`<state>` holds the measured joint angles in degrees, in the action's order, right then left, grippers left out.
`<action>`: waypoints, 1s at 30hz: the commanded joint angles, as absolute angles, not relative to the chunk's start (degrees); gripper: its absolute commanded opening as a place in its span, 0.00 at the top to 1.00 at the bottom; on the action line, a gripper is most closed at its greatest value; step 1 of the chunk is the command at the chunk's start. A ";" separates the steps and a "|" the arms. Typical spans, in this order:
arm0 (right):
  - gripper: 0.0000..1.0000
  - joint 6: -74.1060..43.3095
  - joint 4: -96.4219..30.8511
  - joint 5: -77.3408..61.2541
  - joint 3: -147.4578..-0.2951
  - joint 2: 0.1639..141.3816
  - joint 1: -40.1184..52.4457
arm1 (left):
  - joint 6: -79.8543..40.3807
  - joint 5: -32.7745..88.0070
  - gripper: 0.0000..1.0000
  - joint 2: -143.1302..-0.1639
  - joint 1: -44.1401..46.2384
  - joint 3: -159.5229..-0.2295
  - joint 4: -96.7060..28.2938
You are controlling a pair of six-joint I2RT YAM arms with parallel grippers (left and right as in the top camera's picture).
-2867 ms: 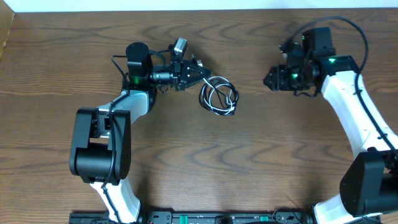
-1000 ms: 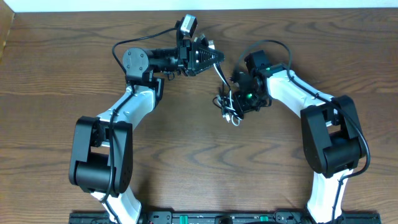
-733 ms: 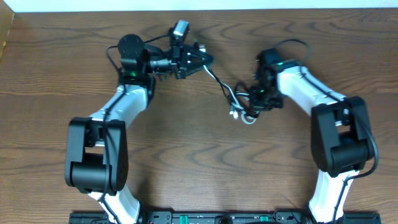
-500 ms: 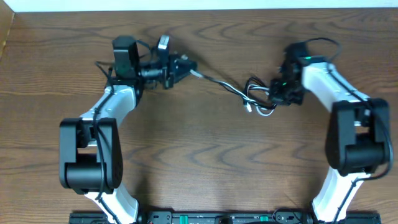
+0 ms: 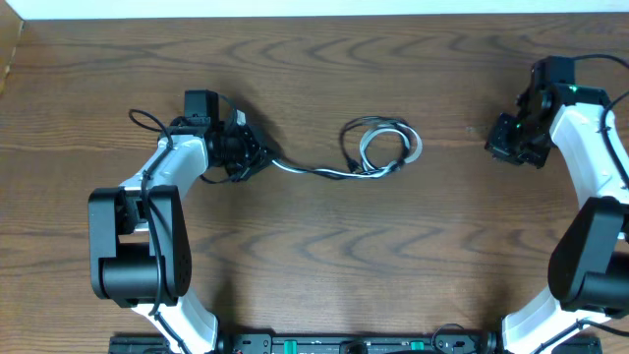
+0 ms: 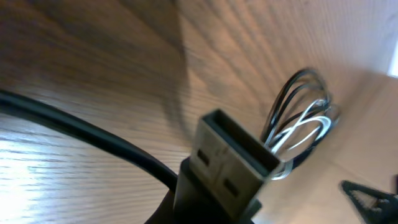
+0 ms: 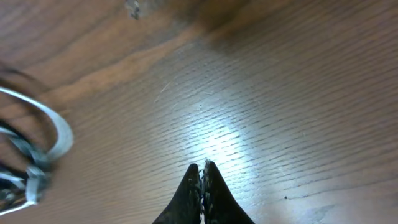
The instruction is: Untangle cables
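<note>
The cables (image 5: 383,147), white and black cords looped together, lie on the table at centre. A white and a black cord (image 5: 310,169) run out of the loops leftward to my left gripper (image 5: 257,157), which is shut on a USB plug (image 6: 236,160). In the left wrist view the plug fills the foreground, with the loops (image 6: 301,121) beyond it. My right gripper (image 5: 491,144) is far to the right of the loops, shut with nothing in it. Its closed fingertips (image 7: 204,169) hover over bare wood, and a white loop (image 7: 57,134) shows at the left edge of that view.
The wooden table (image 5: 324,256) carries only the cords. A pale wall edge (image 5: 295,8) runs along the far side. A thick black wire (image 5: 147,120) fixed to the left arm loops out behind it.
My left gripper has pulled left and down with the plug, drawing a white and a black cord out nearly straight. My right gripper has let go of the bundle and moved far right; the loops now lie on the table.
</note>
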<state>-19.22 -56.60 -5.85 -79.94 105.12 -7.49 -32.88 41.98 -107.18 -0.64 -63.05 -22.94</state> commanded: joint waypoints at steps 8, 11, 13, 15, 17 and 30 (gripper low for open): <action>0.69 -5.58 -48.36 -24.16 -80.40 106.06 -0.01 | -21.63 37.63 0.93 -106.78 4.56 -63.59 -25.98; 0.65 -5.45 -44.36 -26.13 -80.60 106.06 4.54 | -21.67 36.18 0.92 -106.78 6.02 -63.59 -26.33; 0.62 -5.50 -41.17 -26.02 -80.60 106.08 8.19 | -21.74 35.79 0.92 -106.78 6.44 -63.59 -26.59; 0.61 -7.11 -37.54 -25.47 -80.60 106.28 12.23 | -24.21 35.27 0.92 -106.78 6.46 -63.59 -27.03; 0.59 -10.76 -33.71 -23.77 -80.60 106.94 15.86 | -27.81 35.31 0.93 -106.78 6.28 -63.59 -27.44; 0.68 -19.73 -28.58 -9.43 -80.60 114.61 24.32 | -33.04 33.30 0.92 -106.78 6.35 -63.59 -35.20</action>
<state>-14.96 -27.81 -17.54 -80.18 114.76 24.36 -32.36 35.29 -107.18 6.48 -63.05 -34.15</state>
